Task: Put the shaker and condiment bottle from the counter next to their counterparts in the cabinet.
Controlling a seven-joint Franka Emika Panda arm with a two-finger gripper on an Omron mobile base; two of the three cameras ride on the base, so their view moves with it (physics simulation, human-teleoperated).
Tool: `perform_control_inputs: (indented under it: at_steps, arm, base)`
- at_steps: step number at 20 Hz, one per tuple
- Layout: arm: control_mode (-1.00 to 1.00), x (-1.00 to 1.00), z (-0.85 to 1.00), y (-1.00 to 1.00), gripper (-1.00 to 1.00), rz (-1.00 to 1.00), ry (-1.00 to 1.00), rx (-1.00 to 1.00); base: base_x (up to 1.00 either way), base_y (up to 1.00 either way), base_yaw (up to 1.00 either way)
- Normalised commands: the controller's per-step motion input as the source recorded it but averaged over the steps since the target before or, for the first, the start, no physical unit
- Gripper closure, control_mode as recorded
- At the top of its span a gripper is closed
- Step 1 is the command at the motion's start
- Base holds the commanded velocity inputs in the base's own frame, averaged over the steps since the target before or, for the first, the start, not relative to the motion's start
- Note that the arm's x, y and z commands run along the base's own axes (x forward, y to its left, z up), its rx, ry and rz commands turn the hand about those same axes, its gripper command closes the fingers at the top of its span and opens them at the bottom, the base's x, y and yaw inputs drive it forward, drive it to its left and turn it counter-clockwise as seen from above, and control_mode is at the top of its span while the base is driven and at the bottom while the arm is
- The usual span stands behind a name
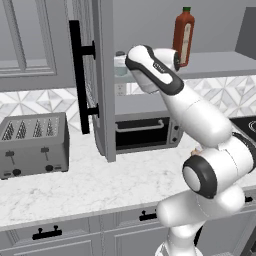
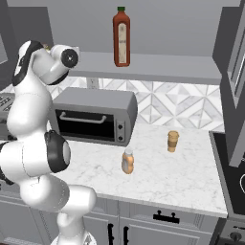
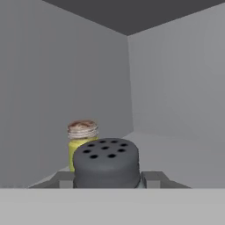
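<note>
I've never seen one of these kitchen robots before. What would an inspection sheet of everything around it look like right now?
Surface: white marble counter, over grey drawers.
Job's things: shaker with a dark holed cap sits between the fingers, inside the cabinet; a yellow jar stands just behind it. Small orange bottle stands on the counter. Tall red bottle stands on the cabinet shelf.
Clutter: toaster, toaster oven, small tan cylinder.
Fingers: gripper closed on the shaker, reaching into the cabinet.
Cables: nothing seen.
Surroundings: cabinet door open, black bar handle; patterned tile wall; cooktop edge at the right.
</note>
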Motion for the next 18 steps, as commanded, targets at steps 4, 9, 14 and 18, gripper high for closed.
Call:
perform_control_inputs:
  at_steps: [4,9,14,18]
  arm:
    - [-1.00,0.35,-0.28,0.14,1.00,0.00,0.00,-0.02]
    - [-1.00,0.31,-0.37,0.10,1.00,0.00,-0.05,-0.02]
    - [-1.00,0.29,-0.43,0.12,1.00,0.00,-0.10,-0.04]
    - [-1.00,0.40,-0.38,0.13,1.00,0.00,-0.08,-0.02]
  base:
    - [0.00,0.00,0.00]
    - [0.00,0.00,0.00]
    - [0.00,0.00,0.00]
    - [0.00,0.00,0.00]
